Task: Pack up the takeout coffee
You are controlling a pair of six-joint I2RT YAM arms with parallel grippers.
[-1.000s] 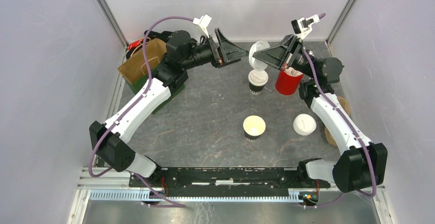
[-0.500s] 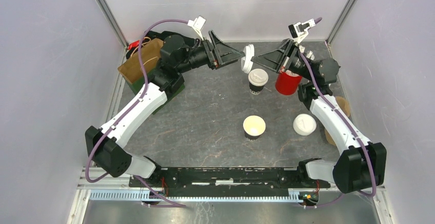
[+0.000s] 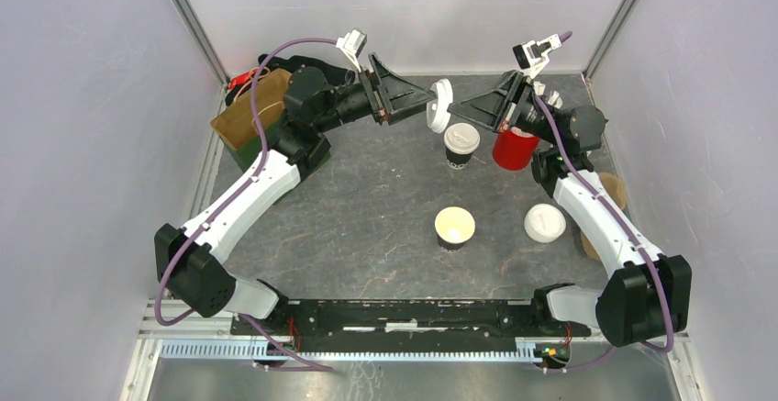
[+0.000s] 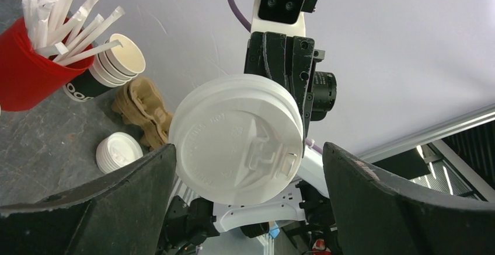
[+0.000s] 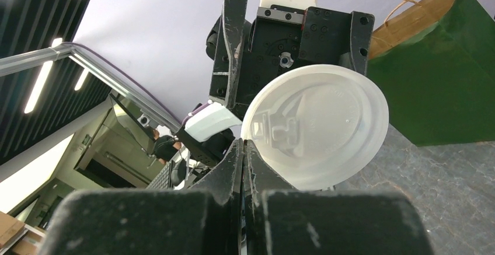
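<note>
Takeout coffee cup (image 3: 461, 144): lidded, upright on the far part of the table (image 3: 367, 208).
Right gripper (image 3: 453, 105) pinches the rim of a loose white lid (image 4: 239, 138) above it; left gripper (image 3: 431, 99) gapes wide, facing that lid; lidless cup (image 3: 455, 227) stands nearer.

A paper bag (image 3: 257, 112) stood in the far left corner of the table (image 3: 367, 208). Near the far edge, right of centre, a lidded cup (image 3: 461, 144) stood just left of a cup of straws (image 3: 516, 149). Above it a lid (image 3: 442, 105) hung between the left gripper (image 3: 429, 100) and the right gripper (image 3: 459, 105), which pinched its rim. Toward the near edge stood an open cup (image 3: 455, 228), with a stack of lids to its right. A cup carrier (image 3: 618, 192) lay at the right edge.
</note>
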